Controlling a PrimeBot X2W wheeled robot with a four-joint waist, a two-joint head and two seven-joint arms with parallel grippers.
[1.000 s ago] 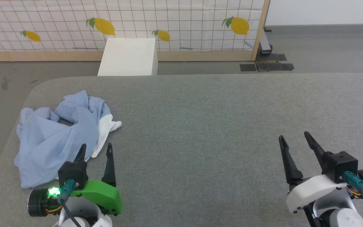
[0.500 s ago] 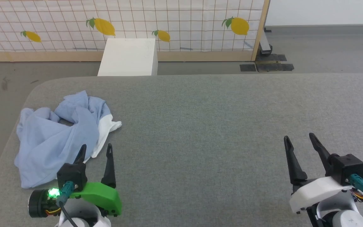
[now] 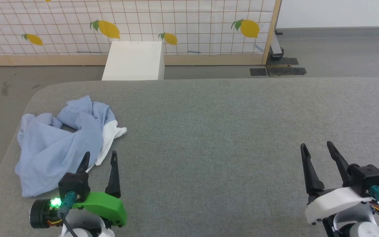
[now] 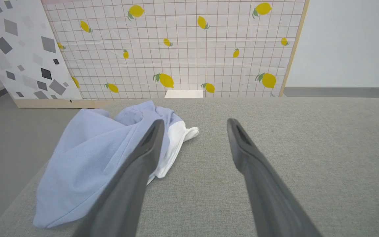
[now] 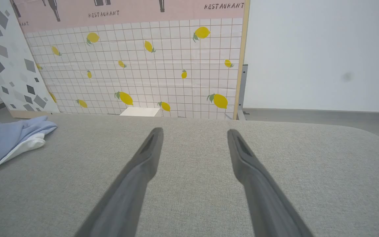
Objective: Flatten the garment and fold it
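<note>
The garment is a light blue T-shirt with a white patch, lying crumpled in a heap near the left end of the grey padded table. The left wrist view shows the garment just ahead and to the left. My left gripper stands open at the heap's near right edge, nothing between its fingers. My right gripper is open over bare table far to the right. The right wrist view has the garment at its left edge.
The table's rounded left corner lies close behind the heap, with grey floor beyond. A white box stands on the floor behind the table, before a lemon-patterned screen.
My right gripper has drawn slightly right and toward the near edge. The left gripper and the garment stay as they were.
</note>
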